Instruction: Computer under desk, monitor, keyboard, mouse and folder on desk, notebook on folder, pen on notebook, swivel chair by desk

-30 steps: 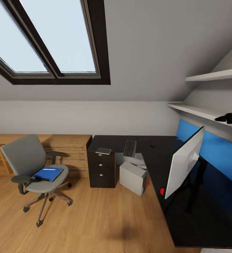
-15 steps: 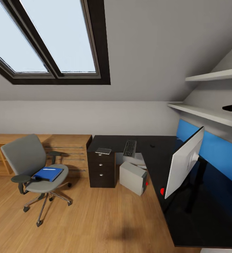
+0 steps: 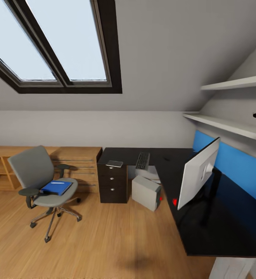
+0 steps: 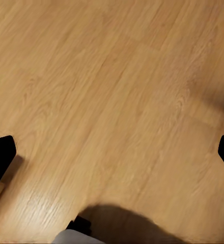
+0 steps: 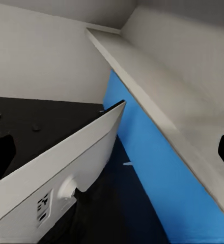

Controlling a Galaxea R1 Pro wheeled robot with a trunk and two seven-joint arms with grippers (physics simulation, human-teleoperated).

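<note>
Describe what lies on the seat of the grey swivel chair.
A flat bright blue folder lies on the grey swivel chair, with a small slim white pen on top. The seat under the folder is covered, so anything beneath it cannot be seen.

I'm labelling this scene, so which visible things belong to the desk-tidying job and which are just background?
Job:
swivel chair
folder
pen
notebook
keyboard
mouse
computer
monitor
desk

Background:
skylight
wood cabinets
wall shelves
blue wall panel
</note>
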